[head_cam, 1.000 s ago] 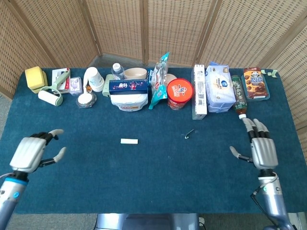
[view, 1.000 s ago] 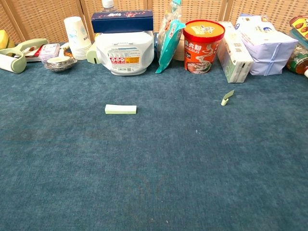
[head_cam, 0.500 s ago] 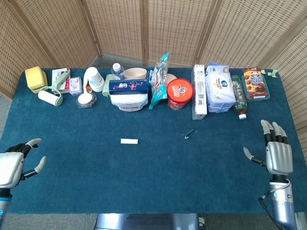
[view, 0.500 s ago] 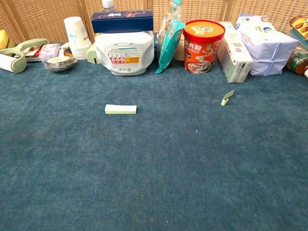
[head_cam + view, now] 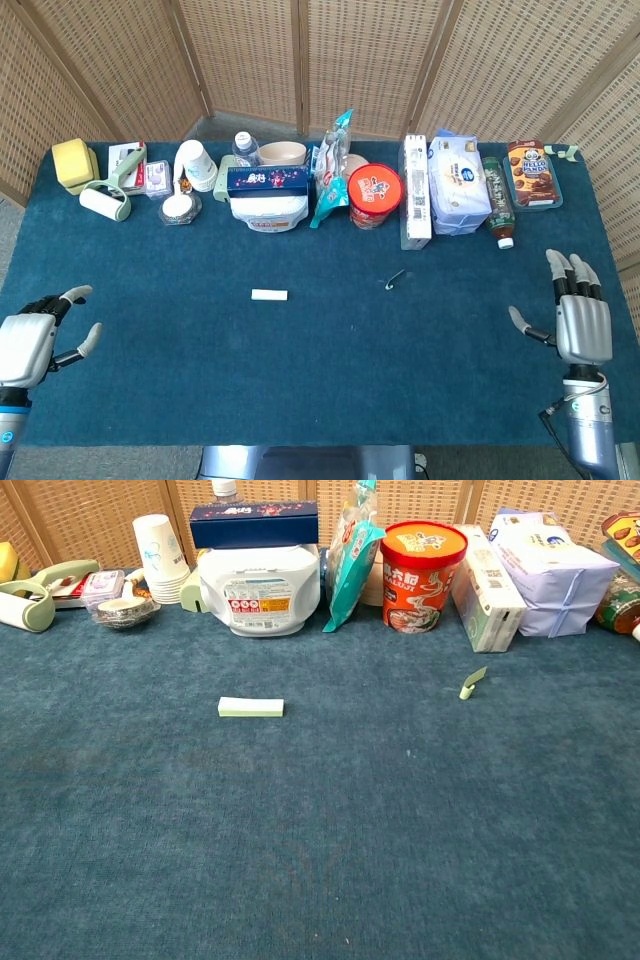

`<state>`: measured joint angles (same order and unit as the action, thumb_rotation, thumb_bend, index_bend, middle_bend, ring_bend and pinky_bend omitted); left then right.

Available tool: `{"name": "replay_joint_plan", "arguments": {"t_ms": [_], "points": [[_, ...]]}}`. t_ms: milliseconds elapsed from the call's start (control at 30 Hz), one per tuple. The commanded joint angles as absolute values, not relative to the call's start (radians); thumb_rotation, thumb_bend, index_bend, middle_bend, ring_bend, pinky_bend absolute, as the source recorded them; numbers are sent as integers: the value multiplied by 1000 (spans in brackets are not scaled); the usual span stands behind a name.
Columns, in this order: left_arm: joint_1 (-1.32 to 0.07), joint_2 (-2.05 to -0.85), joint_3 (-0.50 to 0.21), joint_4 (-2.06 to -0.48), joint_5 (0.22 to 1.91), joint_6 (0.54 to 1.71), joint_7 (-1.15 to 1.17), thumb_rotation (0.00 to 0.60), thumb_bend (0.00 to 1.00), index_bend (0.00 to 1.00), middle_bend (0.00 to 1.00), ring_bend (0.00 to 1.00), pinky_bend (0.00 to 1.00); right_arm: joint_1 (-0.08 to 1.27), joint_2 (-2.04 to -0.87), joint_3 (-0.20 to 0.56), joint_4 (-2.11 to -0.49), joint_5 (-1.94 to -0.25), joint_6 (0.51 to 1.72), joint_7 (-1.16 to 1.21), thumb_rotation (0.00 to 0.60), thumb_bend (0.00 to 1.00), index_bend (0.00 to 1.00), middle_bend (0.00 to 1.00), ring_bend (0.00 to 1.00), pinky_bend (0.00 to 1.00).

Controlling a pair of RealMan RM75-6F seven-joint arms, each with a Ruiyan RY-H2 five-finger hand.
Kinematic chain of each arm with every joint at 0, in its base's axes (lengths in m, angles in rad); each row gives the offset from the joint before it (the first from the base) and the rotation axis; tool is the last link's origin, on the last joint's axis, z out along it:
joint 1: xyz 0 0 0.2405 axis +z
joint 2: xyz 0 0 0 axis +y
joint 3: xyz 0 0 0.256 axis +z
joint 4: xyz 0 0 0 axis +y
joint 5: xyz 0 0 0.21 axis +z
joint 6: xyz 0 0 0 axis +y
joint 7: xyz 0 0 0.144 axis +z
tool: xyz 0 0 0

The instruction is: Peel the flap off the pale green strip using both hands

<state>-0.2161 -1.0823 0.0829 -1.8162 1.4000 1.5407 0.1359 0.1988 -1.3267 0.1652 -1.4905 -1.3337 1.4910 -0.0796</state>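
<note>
A pale green strip (image 5: 251,707) lies flat on the blue-carpeted worktop (image 5: 330,370), alone in the open middle ground, in front of the white tub (image 5: 259,588) in the back row. A small curled green piece (image 5: 471,683) sits well apart to the right, just in front of the tall white box (image 5: 488,588); whether it is the peeled flap cannot be told from here.

The left robot hand (image 5: 28,345) hovers at the worktop's near left edge, fingers apart and holding nothing. The right robot hand (image 5: 578,318) stands near the right edge, fingers straight and spread, also empty. Neither shows in the chest view.

The strip looks light, thick and likely stiff, so it would probably slide on the cloth unless one hand pins or pinches an end while the other pinches the flap at the opposite short end.

Room to work is generous: bare cloth surrounds the strip on all sides, with the crowded row of packages, the red noodle cup (image 5: 424,562) among them, the only obstacle, at the back.
</note>
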Motion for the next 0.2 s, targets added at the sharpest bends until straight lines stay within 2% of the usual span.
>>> {"name": "replay_joint_plan", "arguments": {"t_ms": [33,200], "points": [[-211,-1082,78,-1815,1407,1535,136,124,309,212,335,308,359,198,-1327,165,-1491,-1337,1490,-80,385,282,0,153,0,100],[-200,-1079,64,-1813,1412,1526,131,124,308,212,334,306,358,193,-1326,169,-1493,-1339,1492,-80,385,282,0,153,0,100]]}}
